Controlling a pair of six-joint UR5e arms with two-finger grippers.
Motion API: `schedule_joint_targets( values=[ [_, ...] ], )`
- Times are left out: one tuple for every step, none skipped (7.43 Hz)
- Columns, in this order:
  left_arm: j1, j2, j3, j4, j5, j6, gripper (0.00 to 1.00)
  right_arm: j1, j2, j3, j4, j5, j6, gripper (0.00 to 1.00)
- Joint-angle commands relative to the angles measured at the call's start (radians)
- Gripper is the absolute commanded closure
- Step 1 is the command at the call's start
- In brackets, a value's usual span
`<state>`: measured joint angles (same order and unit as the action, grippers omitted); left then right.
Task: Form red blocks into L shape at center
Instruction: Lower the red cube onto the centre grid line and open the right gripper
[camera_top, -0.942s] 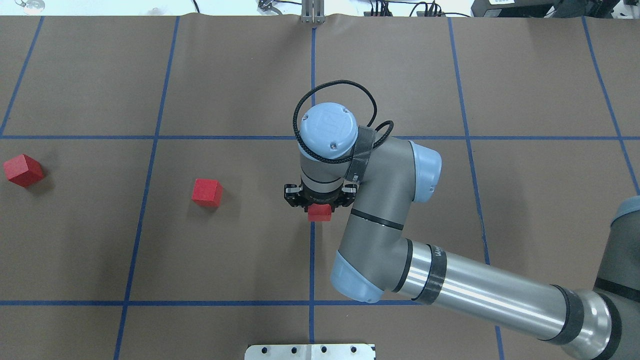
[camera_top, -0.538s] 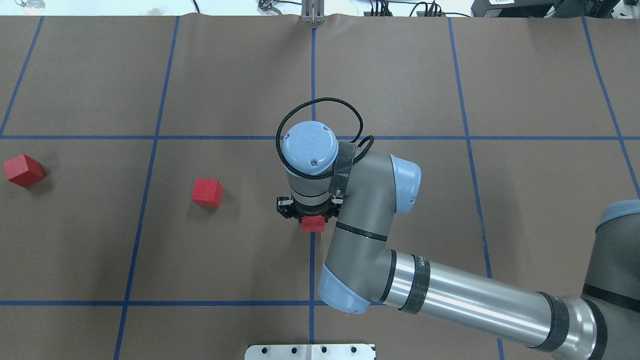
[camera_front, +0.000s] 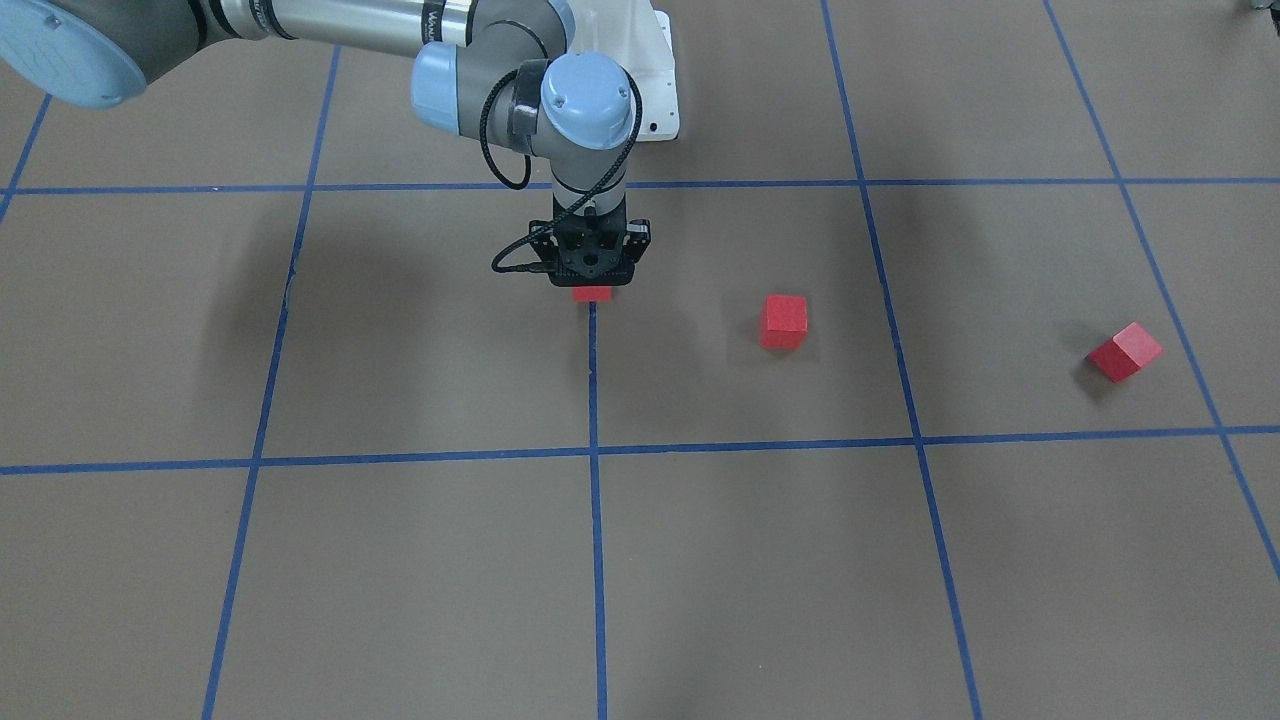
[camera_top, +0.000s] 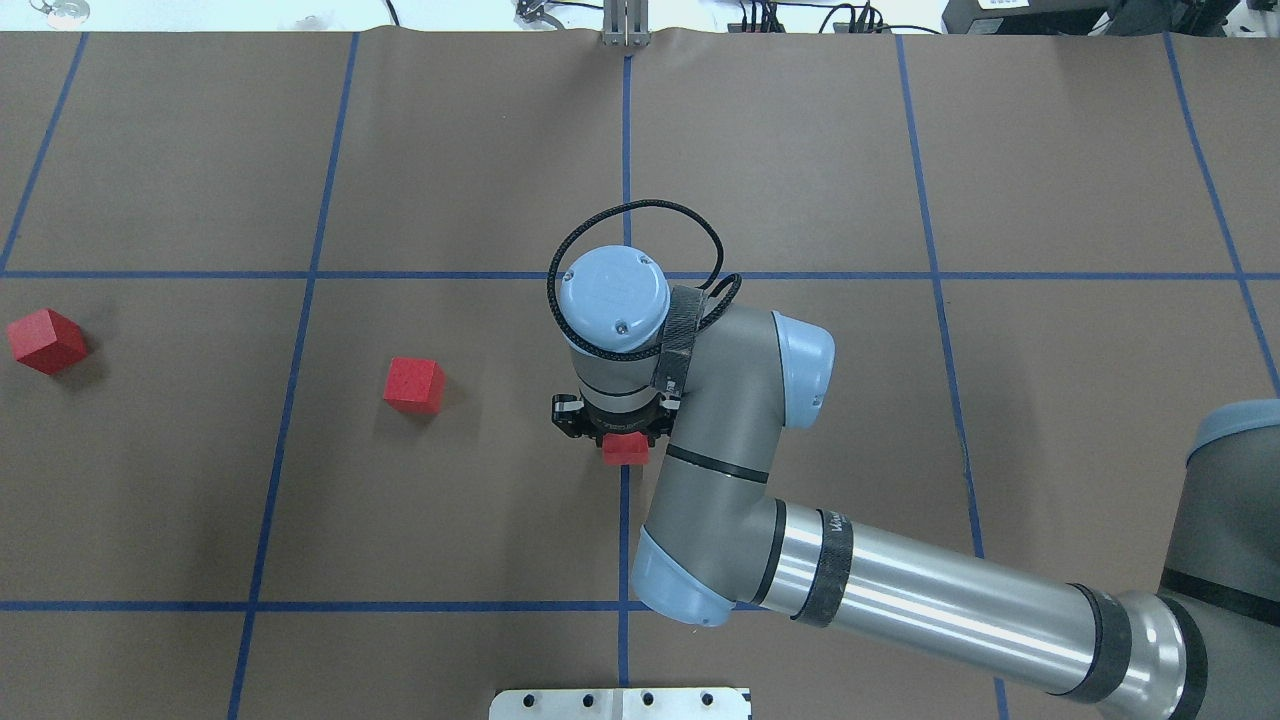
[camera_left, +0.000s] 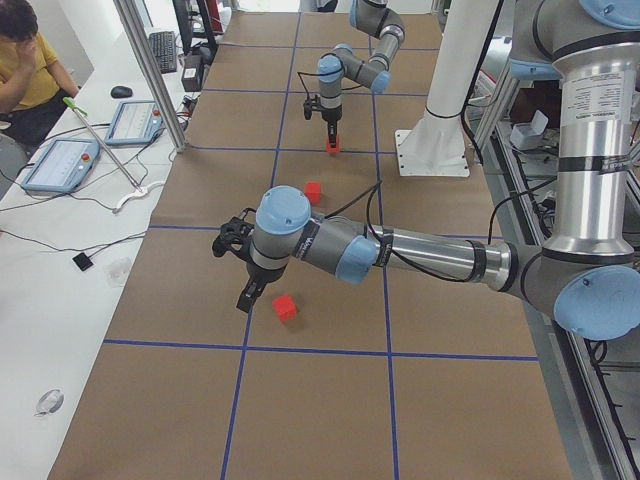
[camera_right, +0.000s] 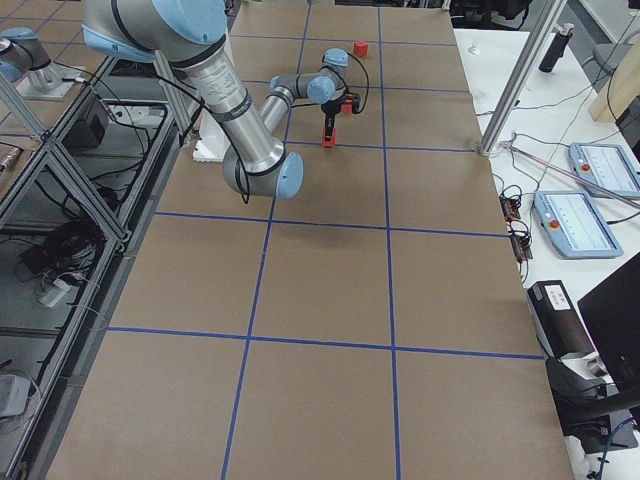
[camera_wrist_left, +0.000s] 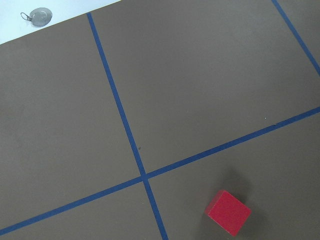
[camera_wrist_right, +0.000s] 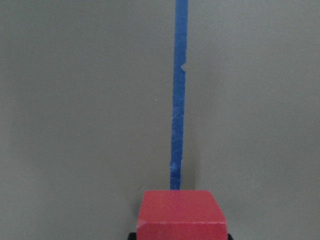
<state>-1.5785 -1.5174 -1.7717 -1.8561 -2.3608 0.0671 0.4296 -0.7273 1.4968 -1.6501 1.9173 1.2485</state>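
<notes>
Smack on the middle blue tape line (camera_top: 623, 500) of the brown floor (camera_top: 450, 520) is one red block (camera_top: 626, 451). It's pinched in the right gripper (camera_top: 610, 432), whose fingers are clamped on it, pointing straight down. Can't say if it's touching the floor or just off it. The second red block (camera_top: 414, 385) lies loose toward the robot's left in the next grid square. The third red block (camera_top: 45, 340) is well beyond that, past another tape line and turned at an angle. The left gripper (camera_left: 251, 293) hangs near that far one. It's only visible from the side camera, but its fingers are spread wide open.
</notes>
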Motion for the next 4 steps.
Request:
schedule_joint_targets(
  values=[
    [0.0,-0.001,0.0,0.0,0.0,0.0,0.0,0.0,0.0,-0.029,0.045,-0.006,0.014,0.32],
    [0.0,-0.001,0.0,0.0,0.0,-0.001,0.0,0.0,0.0,-0.042,0.062,-0.006,0.023,0.26],
    [0.0,-0.001,0.0,0.0,0.0,-0.001,0.0,0.0,0.008,-0.043,0.062,-0.006,0.025,0.2],
    [0.0,-0.001,0.0,0.0,0.0,-0.001,0.0,0.0,0.009,-0.041,0.061,-0.006,0.025,0.01]
  ],
)
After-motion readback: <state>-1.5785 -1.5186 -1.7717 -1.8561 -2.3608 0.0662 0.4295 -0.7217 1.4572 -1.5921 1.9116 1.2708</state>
